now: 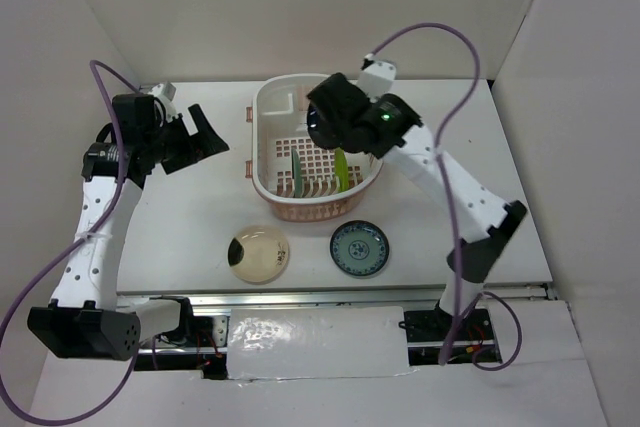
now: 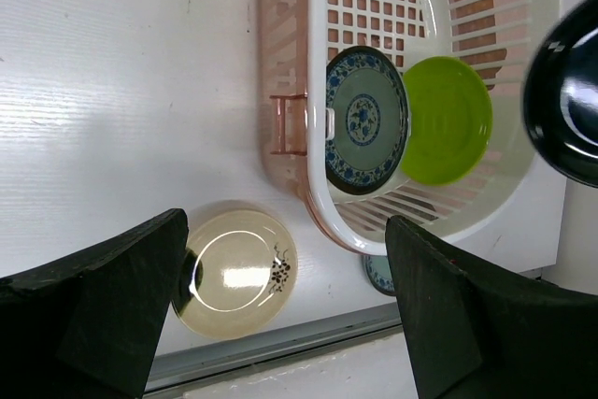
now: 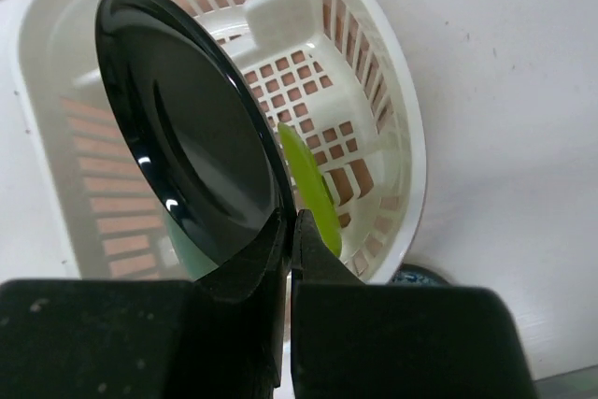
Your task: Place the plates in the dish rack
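The pink and white dish rack stands at the table's back middle. A teal plate and the lime-green plate stand on edge in it. My right gripper is shut on the rim of the glossy black plate and holds it upright above the rack, beside the green plate. The tan plate and a second teal plate lie flat on the table in front of the rack. My left gripper is open and empty, left of the rack.
The rack has a small pink handle on its side. The table's front edge rail runs just below the two loose plates. White walls enclose the table at the back and both sides.
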Tool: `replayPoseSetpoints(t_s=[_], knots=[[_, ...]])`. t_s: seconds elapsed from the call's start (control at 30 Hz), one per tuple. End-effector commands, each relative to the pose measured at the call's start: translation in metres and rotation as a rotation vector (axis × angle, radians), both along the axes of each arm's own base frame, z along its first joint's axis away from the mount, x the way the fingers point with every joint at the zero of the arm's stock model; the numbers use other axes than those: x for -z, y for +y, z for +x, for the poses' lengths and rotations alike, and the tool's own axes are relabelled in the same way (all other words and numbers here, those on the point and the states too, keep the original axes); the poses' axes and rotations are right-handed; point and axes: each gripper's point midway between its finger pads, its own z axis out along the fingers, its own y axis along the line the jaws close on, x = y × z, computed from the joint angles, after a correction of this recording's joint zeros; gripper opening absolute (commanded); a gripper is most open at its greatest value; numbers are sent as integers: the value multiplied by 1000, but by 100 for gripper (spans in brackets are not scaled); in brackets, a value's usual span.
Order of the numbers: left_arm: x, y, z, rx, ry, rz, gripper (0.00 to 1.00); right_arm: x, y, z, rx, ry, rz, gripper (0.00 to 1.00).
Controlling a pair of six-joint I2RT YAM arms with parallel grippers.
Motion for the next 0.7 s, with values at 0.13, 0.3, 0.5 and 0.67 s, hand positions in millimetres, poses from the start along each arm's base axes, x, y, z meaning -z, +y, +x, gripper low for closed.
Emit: replayPoseSetpoints(t_s=[0.13, 0.3, 0.5, 0.67], knots=[[-13, 4, -2, -11, -45, 8, 99, 4, -5, -2, 93, -14, -224, 0], [-19, 3, -1, -9, -63, 4, 99, 31, -1, -4, 85, 32, -292, 0], [-18, 2, 1, -5, -54, -1, 99, 59, 2, -9, 72, 85, -354, 0], [-18, 2, 1, -2, -57, 0, 99, 82, 6, -10, 61, 130, -393, 0]])
